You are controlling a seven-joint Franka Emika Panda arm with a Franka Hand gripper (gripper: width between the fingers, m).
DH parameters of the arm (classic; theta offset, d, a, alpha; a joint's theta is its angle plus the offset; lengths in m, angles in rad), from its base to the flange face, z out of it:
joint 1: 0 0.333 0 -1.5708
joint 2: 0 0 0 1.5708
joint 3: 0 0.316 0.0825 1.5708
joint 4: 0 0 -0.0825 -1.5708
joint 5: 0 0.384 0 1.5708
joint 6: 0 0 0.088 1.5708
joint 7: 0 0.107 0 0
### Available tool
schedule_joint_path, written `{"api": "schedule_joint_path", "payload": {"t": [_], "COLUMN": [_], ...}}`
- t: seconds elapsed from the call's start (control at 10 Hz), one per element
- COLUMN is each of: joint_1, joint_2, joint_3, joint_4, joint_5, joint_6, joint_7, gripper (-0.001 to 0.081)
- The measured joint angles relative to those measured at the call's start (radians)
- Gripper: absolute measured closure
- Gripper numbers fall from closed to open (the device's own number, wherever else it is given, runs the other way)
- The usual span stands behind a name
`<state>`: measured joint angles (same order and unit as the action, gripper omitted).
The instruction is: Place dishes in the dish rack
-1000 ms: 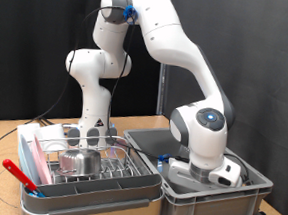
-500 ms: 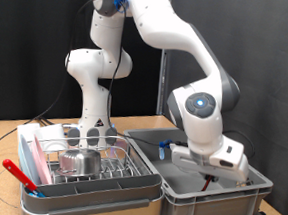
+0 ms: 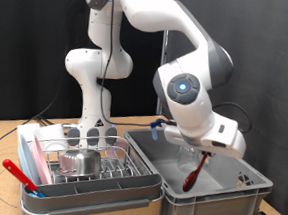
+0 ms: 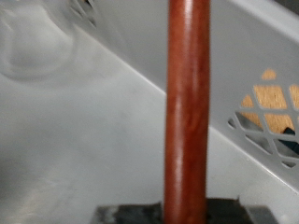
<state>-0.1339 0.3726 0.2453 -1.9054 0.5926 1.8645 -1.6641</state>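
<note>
My gripper (image 3: 203,154) hangs over the grey plastic bin (image 3: 261,187), shut on a thin red stick-like utensil (image 3: 194,176) that dangles down into the bin. In the wrist view the red utensil (image 4: 187,103) runs straight out from between the dark fingertips (image 4: 131,214). A clear rounded shape, probably the glass (image 4: 33,42), lies on the bin floor. The dish rack (image 3: 129,174) stands at the exterior view's left. It holds a pink plate (image 3: 38,159) on edge and a steel cup (image 3: 78,160).
A red item (image 3: 17,172) lies along the rack tray's front left corner. The robot's base column (image 3: 92,103) rises behind the rack. The bin's slotted wall (image 4: 266,112) is close beside the held utensil. A cable (image 3: 1,141) trails across the wooden table at left.
The gripper has risen out of the bin and swung towards the exterior view's left, lifting the red utensil clear of the bin floor. The rack's contents have not moved.
</note>
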Motion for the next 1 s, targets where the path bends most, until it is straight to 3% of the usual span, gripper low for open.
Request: {"api": "schedule_joint_path", "payload": {"t": [0.2,0.3,0.4,0.5,0.8,1.0], "joint_1": [-0.048,-0.06,-0.06,-0.065,-0.127,-0.173], "joint_2": [0.003,0.037,0.037,0.043,0.099,0.096], "joint_3": [-0.014,-0.013,-0.012,-0.007,0.004,-0.003], "joint_4": [0.075,0.12,0.118,0.127,0.236,0.27], "joint_5": [-0.006,-0.007,-0.007,0.003,0.085,0.158], "joint_6": [-0.195,-0.262,-0.261,-0.328,-0.635,-0.725], "joint_7": [0.001,0.001,-0.002,-0.033,-0.182,-0.173], "gripper": [0.0731,0.0731,0.0731,0.0731,0.0731,0.0731]}}
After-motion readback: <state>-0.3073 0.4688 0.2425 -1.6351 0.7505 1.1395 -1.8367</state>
